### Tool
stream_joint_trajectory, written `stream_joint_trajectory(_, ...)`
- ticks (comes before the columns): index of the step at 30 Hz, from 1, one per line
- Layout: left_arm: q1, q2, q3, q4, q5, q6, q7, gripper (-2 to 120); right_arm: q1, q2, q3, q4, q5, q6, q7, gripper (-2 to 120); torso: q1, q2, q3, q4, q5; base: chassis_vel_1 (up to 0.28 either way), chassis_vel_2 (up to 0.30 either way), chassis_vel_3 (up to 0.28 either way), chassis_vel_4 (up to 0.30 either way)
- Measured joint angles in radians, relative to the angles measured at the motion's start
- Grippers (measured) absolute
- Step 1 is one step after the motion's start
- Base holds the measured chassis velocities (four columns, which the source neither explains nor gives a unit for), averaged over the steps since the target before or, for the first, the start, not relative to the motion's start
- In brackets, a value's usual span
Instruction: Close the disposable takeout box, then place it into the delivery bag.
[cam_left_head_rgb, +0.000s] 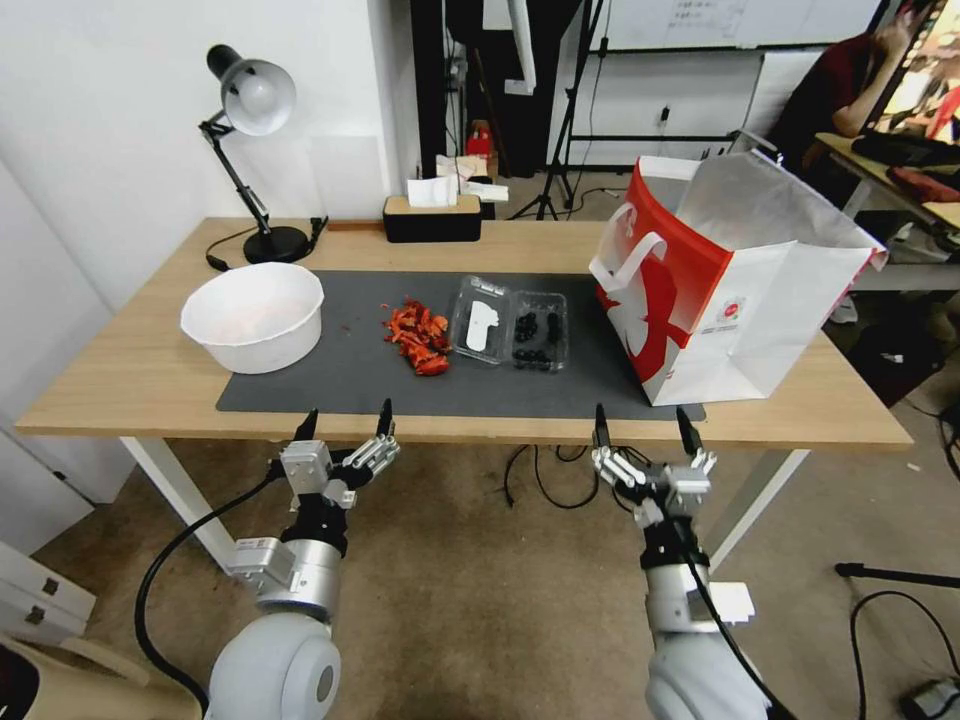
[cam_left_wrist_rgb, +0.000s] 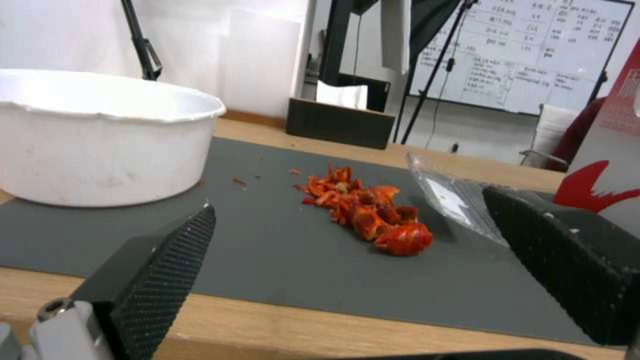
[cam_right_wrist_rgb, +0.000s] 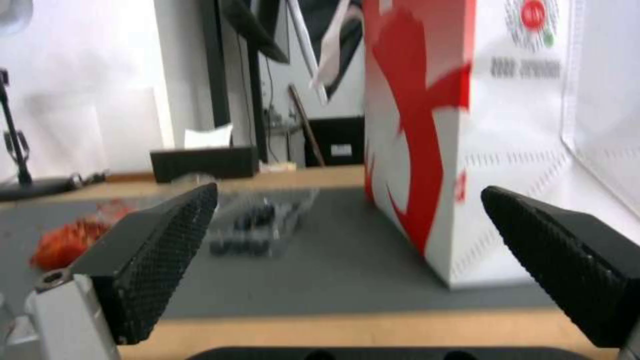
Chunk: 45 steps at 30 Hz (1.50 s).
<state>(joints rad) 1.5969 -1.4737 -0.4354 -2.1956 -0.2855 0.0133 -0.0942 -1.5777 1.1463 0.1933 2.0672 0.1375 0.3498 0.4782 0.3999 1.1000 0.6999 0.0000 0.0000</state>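
Wooden and pale, the desk (cam_left_head_rgb: 150, 370) stood against a white wall, with a dark grey mat (cam_left_head_rgb: 350, 385) laid along its near half. On the mat, about midway between the desk's side edges, the disposable takeout box (cam_left_head_rgb: 510, 328) lay flat with its lid swung fully open; the lid half showed a white label and the tray half beside it held dark berries. Just beside the lid, toward the left edge, sat a small heap of red pieces (cam_left_head_rgb: 418, 337), apart from the box. A round white bowl (cam_left_head_rgb: 254, 315) rested on the mat's left end. Near the desk's right edge the delivery bag (cam_left_head_rgb: 730, 290) stood upright and open at the top, red panel facing the box, its silver lining showing inside, its base partly on the mat's right end. A black desk lamp (cam_left_head_rgb: 255, 150) stood at the far left corner, and a black tissue box (cam_left_head_rgb: 432, 215) sat along the far edge.

Both arms hung just in front of the desk's near edge, above the level of its top, touching nothing. The left gripper (cam_left_head_rgb: 345, 418) was held in front of the mat's left part with its jaws spread wide and released. The right gripper (cam_left_head_rgb: 643, 418) was held in front of the bag's near corner, its jaws likewise parted and holding nothing.
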Motion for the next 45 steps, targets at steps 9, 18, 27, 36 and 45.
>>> stream_joint_trajectory(9, -0.007, 0.004, -0.003, 0.011, -0.001, 0.000, 0.002, 100, -0.058, -0.007, 0.013, -0.001, 0.006, -0.058, 0.015, 100, 0.000, 0.000, 0.000, 0.0000, 0.0000, 0.000, 0.000, 0.000, 0.000)
stream_joint_trajectory(18, -0.003, 0.005, -0.001, 0.013, -0.001, 0.002, 0.004, 100, -0.069, 0.002, 0.001, -0.002, 0.027, -0.085, 0.018, 100, 0.000, 0.000, 0.000, 0.0000, 0.0000, 0.000, 0.000, 0.000, 0.000)
stream_joint_trajectory(27, -0.005, 0.012, -0.002, 0.037, 0.003, 0.000, 0.027, 100, -0.057, 0.010, 0.008, -0.023, 0.027, -0.093, 0.004, 100, 0.000, 0.000, 0.000, 0.0000, 0.0000, 0.000, 0.000, 0.000, 0.000)
stream_joint_trajectory(36, -0.003, 0.011, 0.000, 0.033, 0.003, -0.002, 0.038, 100, -0.066, 0.002, 0.010, -0.008, 0.026, -0.110, 0.012, 100, 0.000, 0.000, 0.000, 0.0001, 0.0000, 0.000, 0.000, 0.000, 0.000)
stream_joint_trajectory(45, -0.047, 0.050, 0.015, 0.019, -0.015, 0.017, 0.028, 100, -0.083, -0.008, 0.026, 0.013, 0.027, -0.117, 0.014, 100, 0.000, 0.000, 0.000, 0.0000, 0.0000, 0.000, 0.000, 0.000, 0.000)
